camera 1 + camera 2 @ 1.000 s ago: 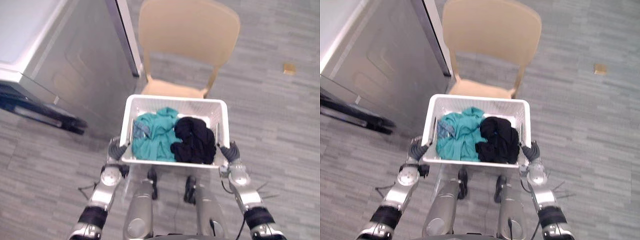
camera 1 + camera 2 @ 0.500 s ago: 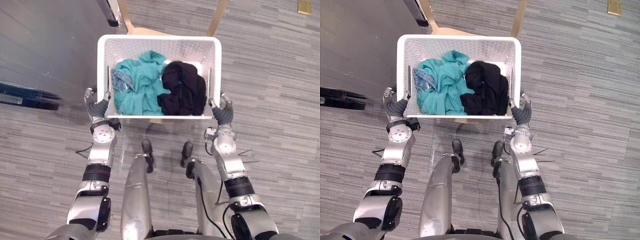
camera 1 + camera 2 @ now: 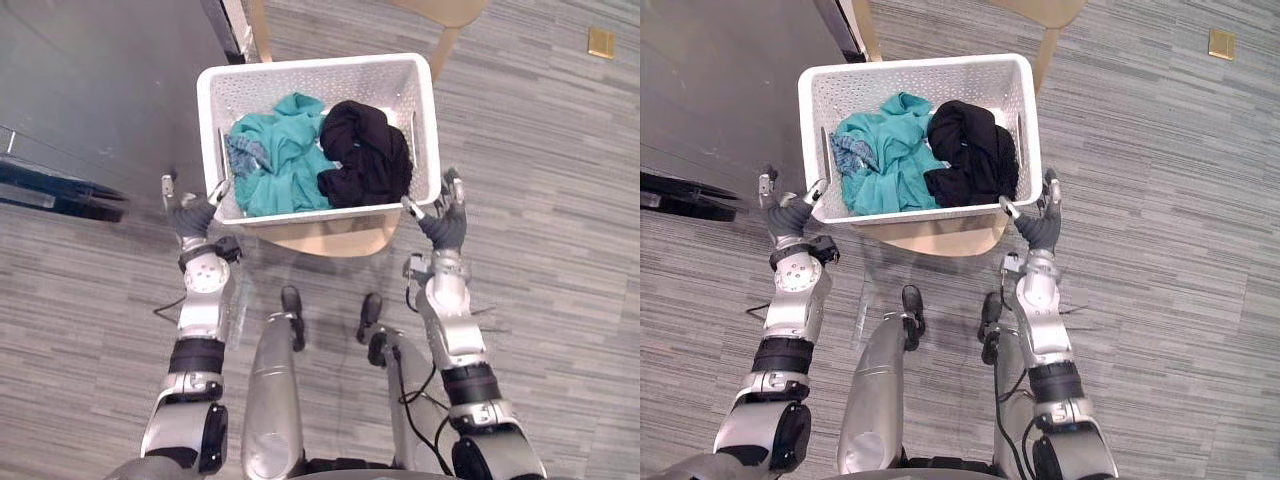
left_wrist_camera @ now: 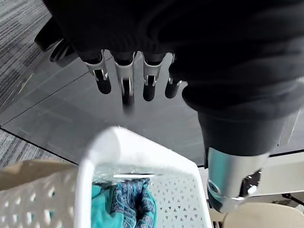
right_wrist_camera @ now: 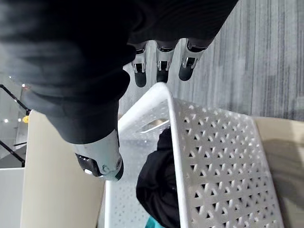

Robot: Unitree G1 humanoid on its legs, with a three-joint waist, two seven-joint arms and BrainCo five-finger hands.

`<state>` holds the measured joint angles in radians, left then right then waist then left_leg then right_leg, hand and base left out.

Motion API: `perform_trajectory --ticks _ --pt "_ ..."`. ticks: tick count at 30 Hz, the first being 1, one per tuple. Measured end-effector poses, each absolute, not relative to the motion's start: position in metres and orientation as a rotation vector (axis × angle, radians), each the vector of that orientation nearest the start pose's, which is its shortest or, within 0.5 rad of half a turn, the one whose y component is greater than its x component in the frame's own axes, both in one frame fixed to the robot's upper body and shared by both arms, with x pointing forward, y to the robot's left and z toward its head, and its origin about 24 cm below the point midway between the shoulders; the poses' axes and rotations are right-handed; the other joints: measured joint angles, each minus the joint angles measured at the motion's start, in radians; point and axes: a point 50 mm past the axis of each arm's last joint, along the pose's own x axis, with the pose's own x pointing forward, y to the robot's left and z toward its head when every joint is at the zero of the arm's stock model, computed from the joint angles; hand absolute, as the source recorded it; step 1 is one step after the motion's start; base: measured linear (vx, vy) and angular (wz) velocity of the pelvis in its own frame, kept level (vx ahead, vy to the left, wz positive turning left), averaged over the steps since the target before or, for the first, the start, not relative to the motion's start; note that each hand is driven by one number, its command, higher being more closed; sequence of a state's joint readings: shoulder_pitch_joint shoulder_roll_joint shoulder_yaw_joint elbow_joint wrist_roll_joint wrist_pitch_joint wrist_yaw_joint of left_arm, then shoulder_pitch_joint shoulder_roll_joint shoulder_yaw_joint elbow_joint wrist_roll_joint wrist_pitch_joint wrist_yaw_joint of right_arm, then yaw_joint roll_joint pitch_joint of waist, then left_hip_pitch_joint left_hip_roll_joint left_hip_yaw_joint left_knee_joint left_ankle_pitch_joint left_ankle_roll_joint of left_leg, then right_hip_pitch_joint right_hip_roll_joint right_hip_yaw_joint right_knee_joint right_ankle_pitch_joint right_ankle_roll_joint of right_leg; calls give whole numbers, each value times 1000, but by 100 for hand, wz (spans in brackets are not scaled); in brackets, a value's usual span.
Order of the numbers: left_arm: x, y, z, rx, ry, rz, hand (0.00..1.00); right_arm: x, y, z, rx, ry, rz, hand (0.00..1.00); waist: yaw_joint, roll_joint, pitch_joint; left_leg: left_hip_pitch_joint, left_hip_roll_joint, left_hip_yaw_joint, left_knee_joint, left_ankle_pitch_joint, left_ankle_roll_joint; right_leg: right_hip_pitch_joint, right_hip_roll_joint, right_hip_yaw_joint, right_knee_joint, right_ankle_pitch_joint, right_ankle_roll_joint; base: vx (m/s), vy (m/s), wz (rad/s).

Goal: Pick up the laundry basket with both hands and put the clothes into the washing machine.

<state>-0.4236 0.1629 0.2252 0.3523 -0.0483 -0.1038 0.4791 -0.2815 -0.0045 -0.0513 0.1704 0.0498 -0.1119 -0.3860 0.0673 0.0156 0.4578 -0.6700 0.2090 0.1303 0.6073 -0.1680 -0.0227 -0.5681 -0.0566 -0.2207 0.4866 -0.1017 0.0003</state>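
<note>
laundry basket (image 3: 312,64): white, with perforated walls. it is over the seat of the chair (image 3: 330,236), and the seat's front edge shows past its near edge, toward the robot. whether it rests on the seat or is raised off it cannot be told.
clothes: a teal garment (image 3: 283,152) fills the basket's left half, with a blue patterned piece (image 3: 243,156) at its left edge. a black garment (image 3: 365,152) is bunched in the right half and touches the teal one.
left hand (image 3: 192,218): at the basket's near left corner. its fingers (image 4: 124,81) are straight in a row and the thumb (image 4: 232,178) stands apart, so nothing is clasped. the corner rim shows between them in the left wrist view. contact with the rim cannot be told.
right hand (image 3: 444,224): at the near right corner. its fingers (image 5: 162,61) are straight and the thumb (image 5: 102,159) is held wide, with the basket's rim between them. it is not curled round the rim.
washing machine (image 3: 95,85): its grey side is to the left, close by the basket's far left corner.
floor (image 3: 560,200): grey striped carpet. a small tan square (image 3: 601,42) lies well apart, beyond the basket to the right.
</note>
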Motion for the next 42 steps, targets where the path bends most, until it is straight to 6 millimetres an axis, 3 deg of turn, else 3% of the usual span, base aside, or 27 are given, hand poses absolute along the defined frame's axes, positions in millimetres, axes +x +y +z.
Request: perform_trajectory --ticks 6,10,13,16,18,22,25,31,32,35,37,38,39,40,42 --pt "286 257 55 28 -68 704 0 278 -185 65 70 -157 -430 0 0 -3 0 70 -7 15 -18 -15 4 62 -12 -1 0 -18 4 10 -11 7" --pt "261 261 25 36 35 676 0 262 -192 51 23 -116 -411 0 0 -12 -1 148 -17 40 -59 -15 4 124 -32 -4 -3 -34 11 40 -19 16" --pt "239 254 -2 52 135 599 0 245 -194 30 -7 -37 -362 0 0 -37 -16 230 -41 50 -113 -4 -10 186 -51 -6 -15 -51 20 76 -16 17" --pt "212 239 -36 50 278 474 0 218 -198 -18 -41 176 -299 0 0 -69 -71 296 -66 25 -187 15 -19 262 -54 -33 -77 -52 22 133 -25 28" --pt "196 232 -63 30 402 439 0 200 -194 -49 -52 322 -257 0 -4 -77 -112 332 -81 4 -224 33 -14 313 -61 -64 -107 -56 28 160 -33 47" --pt "153 217 -113 -20 669 414 0 164 -188 -99 -95 582 -193 0 -4 -61 -195 420 -118 -38 -283 42 -17 425 -78 -111 -163 -69 47 156 -3 37" --pt "126 213 -132 -25 801 423 0 146 -188 -118 -118 694 -183 0 -2 -44 -237 466 -140 -71 -299 42 -17 490 -89 -141 -183 -83 61 107 5 40" --pt "121 210 -137 -26 836 402 0 145 -187 -127 -119 756 -178 0 0 -25 -249 423 -157 -130 -240 41 -20 536 -107 -248 -168 -107 66 -21 -2 54" --pt "123 210 -138 -21 838 398 0 149 -188 -128 -123 762 -178 0 0 -24 -250 406 -150 -121 -244 26 -39 541 -114 -279 -175 -106 65 -108 11 62" --pt "126 213 -139 -13 852 398 0 154 -192 -128 -135 768 -187 0 -2 -28 -247 365 -29 11 -172 18 -27 555 -140 -337 -180 -94 72 -37 51 59" --pt "127 217 -138 5 847 404 0 157 -195 -127 -148 769 -196 0 -15 -41 -242 359 30 45 -173 18 -27 570 -192 -362 -183 -85 95 15 190 62" --pt "127 219 -138 28 851 409 0 158 -198 -126 -160 768 -196 0 -33 -38 -243 356 62 60 -193 21 -31 583 -221 -381 -195 -73 127 52 329 59" --pt "125 216 -140 40 864 404 0 157 -203 -126 -172 775 -200 0 -41 -17 -254 359 92 63 -229 21 -31 585 -243 -387 -193 -69 166 115 461 80" --pt "125 213 -141 43 878 388 0 156 -206 -127 -180 790 -204 0 -55 1 -259 358 83 80 -220 80 -104 602 -275 -394 -181 -70 206 177 517 68" --pt "134 217 -137 94 857 356 0 153 -195 -131 -159 807 -176 0 -54 -47 -257 326 7 76 -131 7 -63 617 -345 -373 -171 -65 228 219 457 63"
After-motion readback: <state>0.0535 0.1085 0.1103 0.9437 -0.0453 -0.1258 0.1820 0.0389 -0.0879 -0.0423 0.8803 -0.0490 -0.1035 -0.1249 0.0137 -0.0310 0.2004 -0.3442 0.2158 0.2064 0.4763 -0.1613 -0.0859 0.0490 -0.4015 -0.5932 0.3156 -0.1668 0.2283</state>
